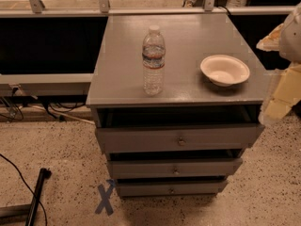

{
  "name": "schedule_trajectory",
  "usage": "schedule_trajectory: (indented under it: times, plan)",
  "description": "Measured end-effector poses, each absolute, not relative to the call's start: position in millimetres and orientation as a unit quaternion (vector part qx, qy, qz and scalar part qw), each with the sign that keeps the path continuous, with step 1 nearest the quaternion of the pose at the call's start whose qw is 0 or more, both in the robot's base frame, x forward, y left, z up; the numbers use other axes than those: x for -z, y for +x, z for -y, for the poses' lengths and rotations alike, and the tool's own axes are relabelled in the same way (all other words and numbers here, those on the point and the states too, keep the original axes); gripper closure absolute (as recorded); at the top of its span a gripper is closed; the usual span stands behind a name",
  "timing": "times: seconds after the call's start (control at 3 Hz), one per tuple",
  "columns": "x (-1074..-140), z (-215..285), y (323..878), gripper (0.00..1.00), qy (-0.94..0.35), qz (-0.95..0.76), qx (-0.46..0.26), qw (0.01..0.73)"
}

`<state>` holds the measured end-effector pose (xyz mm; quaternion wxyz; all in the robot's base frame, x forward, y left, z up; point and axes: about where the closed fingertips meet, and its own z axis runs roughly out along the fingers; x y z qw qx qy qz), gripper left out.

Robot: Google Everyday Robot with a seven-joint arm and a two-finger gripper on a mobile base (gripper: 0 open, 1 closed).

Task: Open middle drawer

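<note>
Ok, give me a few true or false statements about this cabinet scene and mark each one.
1. The water bottle stands upright on the cabinet top. True.
2. The bowl lies upside down. False: its open side faces up.
3. The tool grips the knob of the middle drawer. False: it hangs beside the cabinet top's right edge, clear of the knob.
4. A blue X marks the floor by the lowest drawer. True.

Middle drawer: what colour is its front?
Gray middle drawer front, metal knob; camera view shows it. The pincer is at the right edge, beside the cabinet.
</note>
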<state>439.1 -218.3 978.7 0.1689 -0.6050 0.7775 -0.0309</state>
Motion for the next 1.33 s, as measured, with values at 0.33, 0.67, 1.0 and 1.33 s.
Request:
schedule_trajectory:
  times: [0.33,0.67,1.0,1.33]
  plan:
    - [-933.6,211.1,433.4,0.00,-0.625,-0.758,-0.021,0.186]
    - [-846.0,194.0,416.6,0.00,-0.630,-0.733,-0.113,0.232]
    - [-782.8,200.1,412.1,0.00,-0.583,-0.726,-0.180,0.318]
    - [-776.8,217.1,406.1,0.00,-0.542,-0.725,-0.204,0.373]
